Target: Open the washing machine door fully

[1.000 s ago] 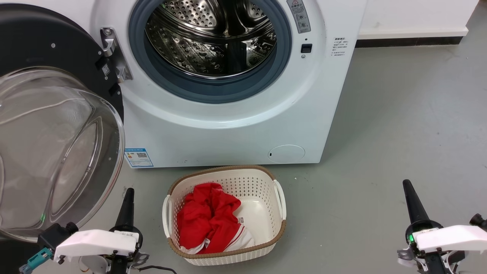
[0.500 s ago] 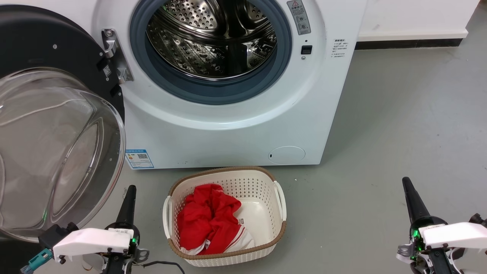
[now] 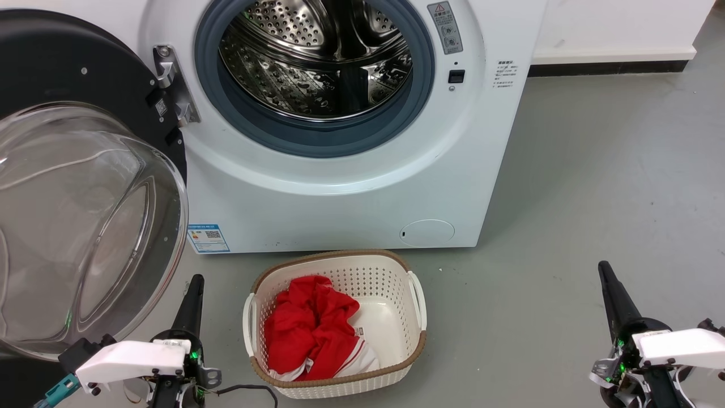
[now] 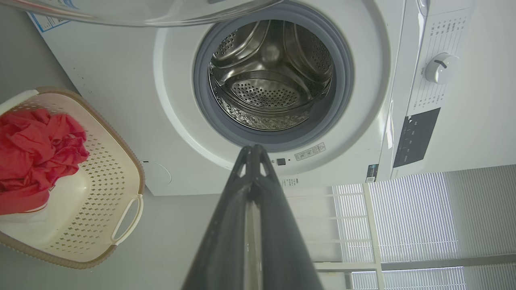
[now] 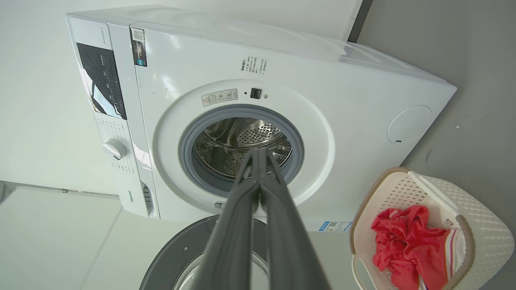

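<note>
The white washing machine [image 3: 351, 192] stands ahead with its steel drum [image 3: 317, 62] exposed inside a grey-blue gasket. The washing machine door [image 3: 79, 215], black with a bulging clear glass bowl, is swung wide out to the left on its hinge [image 3: 173, 85]. My left gripper [image 3: 194, 286] is shut and holds nothing, raised above the floor just right of the glass bowl. At the lower right my right gripper [image 3: 606, 272] is shut too and holds nothing, well away from the machine. The wrist views show the shut left gripper [image 4: 252, 148] and right gripper [image 5: 258, 151] pointing at the drum.
A cream perforated laundry basket [image 3: 416, 300] with a red garment [image 3: 308, 326] sits on the grey floor just before the machine, between my arms. A white wall with a dark skirting [image 3: 612, 62] runs at the back right. Open floor lies to the right.
The head view has shifted slightly, so the machine and basket sit a little lower. Both grippers have stayed almost in place. The door stands as before.
</note>
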